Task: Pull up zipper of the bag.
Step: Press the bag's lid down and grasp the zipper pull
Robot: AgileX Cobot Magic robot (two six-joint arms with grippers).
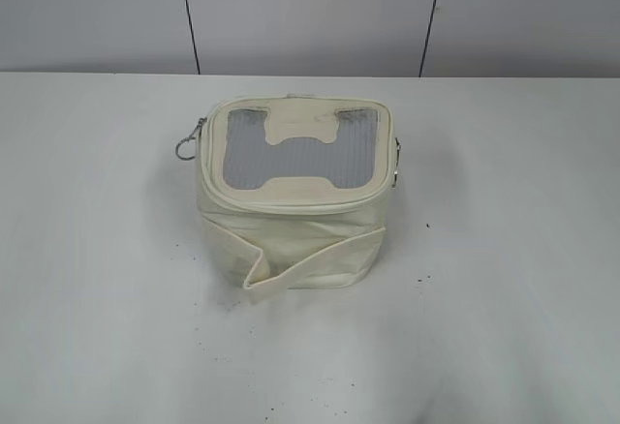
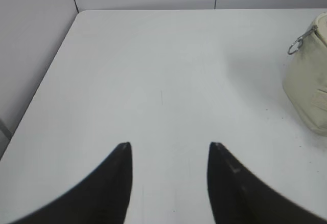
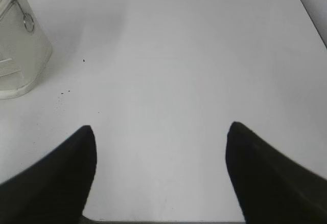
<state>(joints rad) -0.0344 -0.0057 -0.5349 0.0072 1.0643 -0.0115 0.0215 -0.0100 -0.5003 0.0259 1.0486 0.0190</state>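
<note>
White tabletop carries the cream bag nearer its far edge, no readable lettering on it, its zipper ringing the top rim. Both wrist views crop the bag. Left gripper and right gripper hang spread, holding nothing, well apart from it.

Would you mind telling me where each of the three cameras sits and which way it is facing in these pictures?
Exterior view: in front of the table, looking down at a slant at the bag before a grey wall; no robot part shows.
Left wrist view: on the left arm, facing across bare tabletop; the open left gripper fills the bottom, the bag at the right edge.
Right wrist view: on the right arm, with the open right gripper below and the bag top left.
All three share the bag; each shows a silver ring pull.
</note>
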